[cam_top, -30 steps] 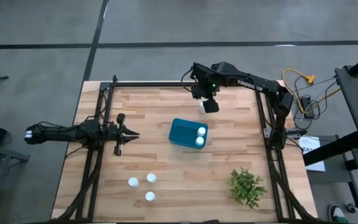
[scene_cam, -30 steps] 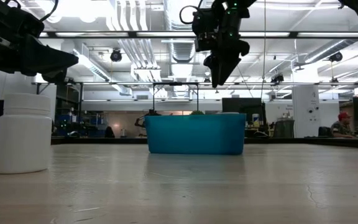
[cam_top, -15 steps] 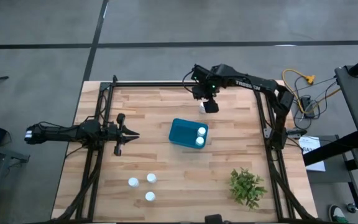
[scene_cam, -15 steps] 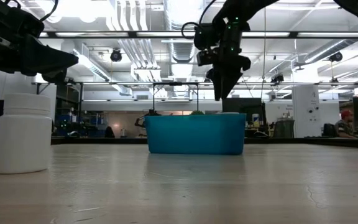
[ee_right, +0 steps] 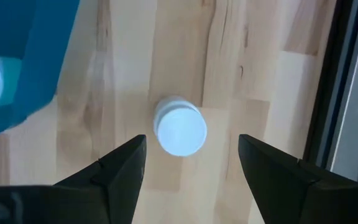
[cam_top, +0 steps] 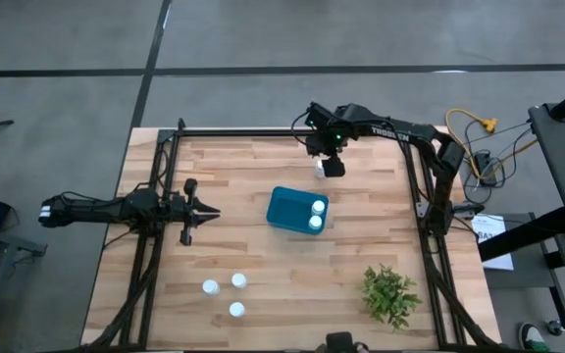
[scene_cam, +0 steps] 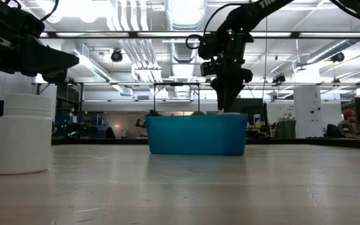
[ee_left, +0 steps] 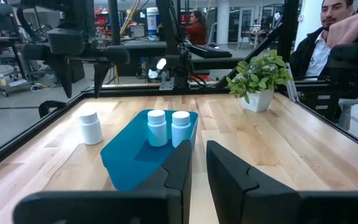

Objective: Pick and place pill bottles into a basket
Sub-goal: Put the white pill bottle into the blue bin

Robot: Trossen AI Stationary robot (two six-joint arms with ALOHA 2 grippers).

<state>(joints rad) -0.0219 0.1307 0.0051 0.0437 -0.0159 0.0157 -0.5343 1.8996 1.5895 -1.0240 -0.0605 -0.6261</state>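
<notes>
Light wooden slatted table (cam_top: 263,265). Small teal-blue rectangular plastic basket (cam_top: 287,208) sits mid-table with two small white capped pill bottles (cam_top: 317,214) inside. My right gripper (ee_right: 188,158) hangs spread open above a lone bottle (ee_right: 179,126) at the far side. My left gripper (cam_top: 209,212) waits clenched left of the basket. Three bottles (cam_top: 226,293) stand near-left.

A plant (cam_top: 390,293) in a white pot (ee_left: 257,99) stands near one corner of the wooden table (cam_top: 263,279). A yellow cable (cam_top: 471,127) lies on the floor beside the table. Two people (ee_left: 328,37) sit beyond it (one farther back).
</notes>
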